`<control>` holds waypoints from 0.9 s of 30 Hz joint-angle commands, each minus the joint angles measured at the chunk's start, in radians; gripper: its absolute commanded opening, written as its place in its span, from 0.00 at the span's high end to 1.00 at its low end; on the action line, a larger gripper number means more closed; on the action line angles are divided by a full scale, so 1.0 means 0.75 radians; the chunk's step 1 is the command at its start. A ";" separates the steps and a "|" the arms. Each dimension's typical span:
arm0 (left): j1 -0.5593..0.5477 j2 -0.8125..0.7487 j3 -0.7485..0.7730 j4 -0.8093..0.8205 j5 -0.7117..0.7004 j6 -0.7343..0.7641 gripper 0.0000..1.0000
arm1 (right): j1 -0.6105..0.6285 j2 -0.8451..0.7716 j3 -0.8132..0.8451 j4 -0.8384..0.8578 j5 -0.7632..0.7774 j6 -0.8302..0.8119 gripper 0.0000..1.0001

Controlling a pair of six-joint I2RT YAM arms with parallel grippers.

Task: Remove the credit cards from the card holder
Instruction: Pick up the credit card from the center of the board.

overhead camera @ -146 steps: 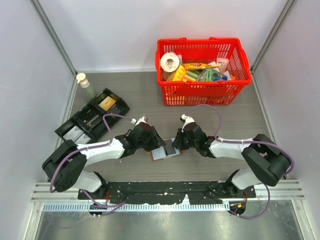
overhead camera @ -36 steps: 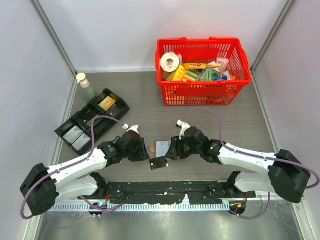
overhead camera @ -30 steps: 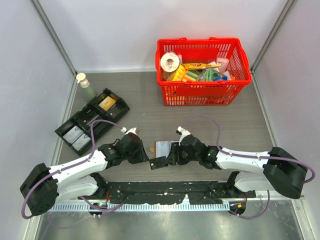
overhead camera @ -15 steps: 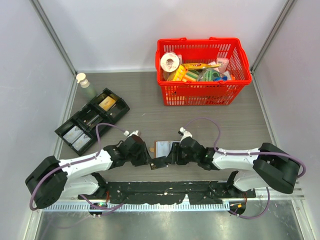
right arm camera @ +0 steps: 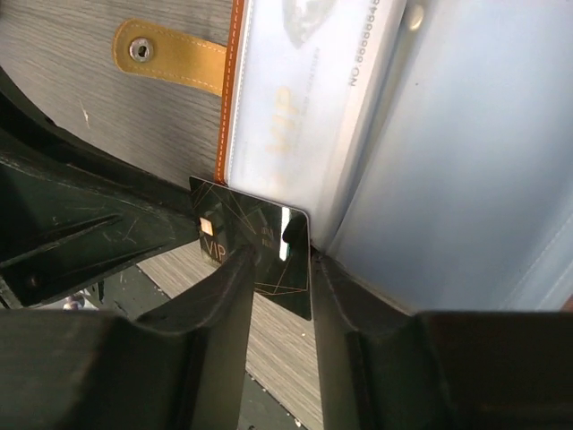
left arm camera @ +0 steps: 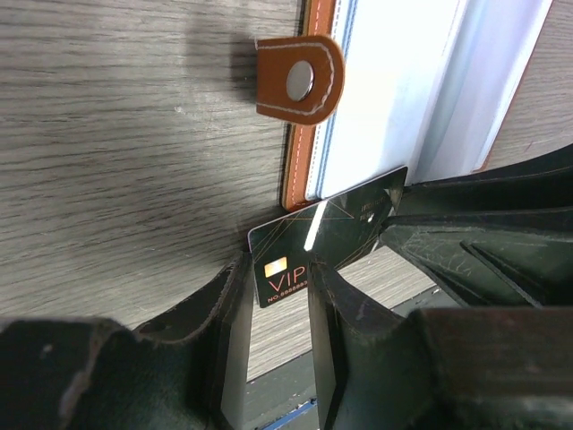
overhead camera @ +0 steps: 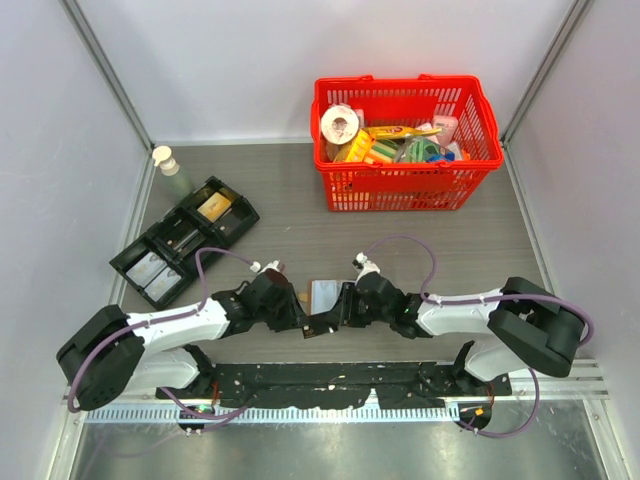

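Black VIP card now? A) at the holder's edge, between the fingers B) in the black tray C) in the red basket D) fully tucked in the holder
A: the black card lies at the card holder edge, between the left fingers.

The white-shelled left arm and right arm carry bulky black joints, looping purple cables, a scuffed black left claw and right claw.
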 commanded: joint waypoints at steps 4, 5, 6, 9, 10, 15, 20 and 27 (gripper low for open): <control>-0.010 0.039 -0.015 0.094 0.000 -0.032 0.69 | 0.014 0.030 -0.012 0.102 -0.017 0.023 0.81; -0.010 0.035 -0.015 0.096 -0.002 -0.030 0.69 | 0.016 0.014 -0.018 0.114 -0.017 0.023 0.88; -0.010 0.031 -0.017 0.098 -0.004 -0.032 0.70 | 0.016 0.006 -0.028 0.131 -0.014 0.023 0.92; -0.010 0.021 -0.019 0.098 -0.008 -0.034 0.71 | 0.016 -0.051 -0.051 0.174 -0.012 0.023 0.99; -0.008 0.013 -0.021 0.098 -0.012 -0.036 0.71 | 0.016 -0.066 -0.065 0.196 -0.010 0.027 0.99; -0.010 -0.042 -0.029 0.102 -0.049 -0.038 0.70 | 0.014 -0.176 -0.098 0.253 0.010 0.025 0.99; -0.008 -0.161 -0.055 0.122 -0.139 -0.036 0.57 | -0.016 -0.268 -0.106 0.249 0.022 0.002 0.99; 0.041 -0.347 -0.203 0.359 -0.186 -0.028 0.25 | -0.143 -0.367 -0.165 0.298 -0.053 0.008 0.99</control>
